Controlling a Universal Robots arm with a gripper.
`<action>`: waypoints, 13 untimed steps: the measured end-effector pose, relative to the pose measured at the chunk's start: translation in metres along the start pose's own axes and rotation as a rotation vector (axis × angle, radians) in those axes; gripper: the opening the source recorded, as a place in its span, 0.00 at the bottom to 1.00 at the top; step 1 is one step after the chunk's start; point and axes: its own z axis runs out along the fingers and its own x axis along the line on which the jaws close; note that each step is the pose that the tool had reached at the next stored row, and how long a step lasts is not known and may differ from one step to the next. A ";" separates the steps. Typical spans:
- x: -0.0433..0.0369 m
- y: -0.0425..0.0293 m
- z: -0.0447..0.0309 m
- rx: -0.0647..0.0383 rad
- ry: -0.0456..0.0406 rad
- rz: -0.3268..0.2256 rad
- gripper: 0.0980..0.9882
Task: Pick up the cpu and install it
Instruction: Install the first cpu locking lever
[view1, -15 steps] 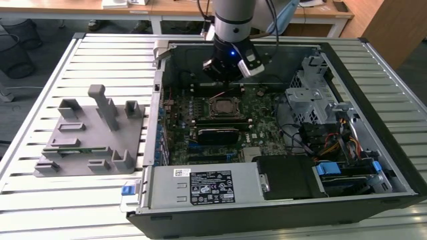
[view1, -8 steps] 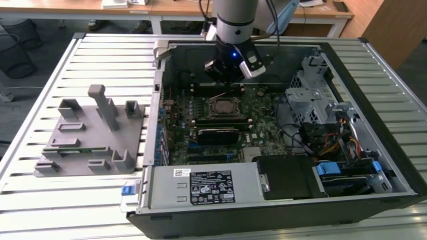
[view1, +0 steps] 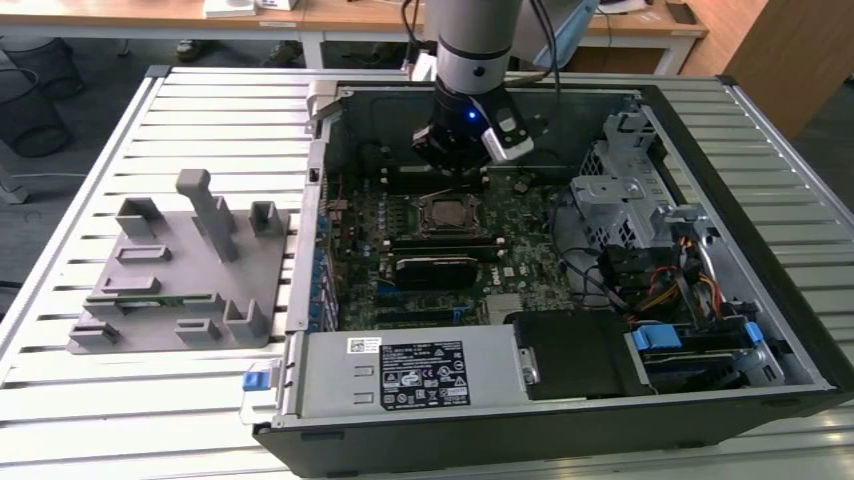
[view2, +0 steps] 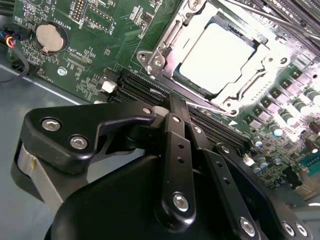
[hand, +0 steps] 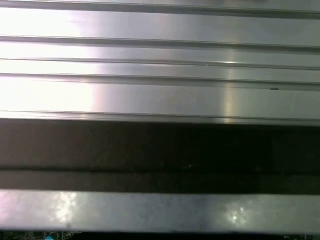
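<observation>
The gripper (view1: 461, 172) hangs inside the open case (view1: 787, 330), just above the board (view2: 95, 30) and beside the socket (view2: 220, 55). In the second wrist view the two fingers (view2: 172, 135) lie side by side with no gap showing between them and nothing caught there, so the jaws read as closed and empty.

The cpu (view2: 220, 57) sits flat in the socket, just ahead of the jaw tips and below them, its pale metal top facing up. The metal frame surrounds it on all sides; whether the frame is clamped down cannot be told. In the exterior view the socket (view1: 442, 212) lies directly beneath the gripper.

Handling assessment (a judgement from appearance):
- Light and stiff; a thin flat plate with little edge height to grip.
- The top is smooth metal and probably slippery under hard pads.
- The underside is likely delicate, as are the socket contacts; tilting or dragging would risk damage.
- The best hold is across two opposite edges, kept level. The frame crowds those edges.

The grey fixture (view1: 180, 285) stands on the slatted table (view1: 80, 420), well to one side of the jaws, outside the case.
</observation>
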 end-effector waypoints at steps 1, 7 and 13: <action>-0.0004 -0.0001 0.0012 0.001 0.0002 0.000 0.01; -0.0027 -0.0006 0.0077 0.009 0.0017 0.000 0.01; -0.0050 -0.0010 0.0119 0.013 0.0024 0.000 0.01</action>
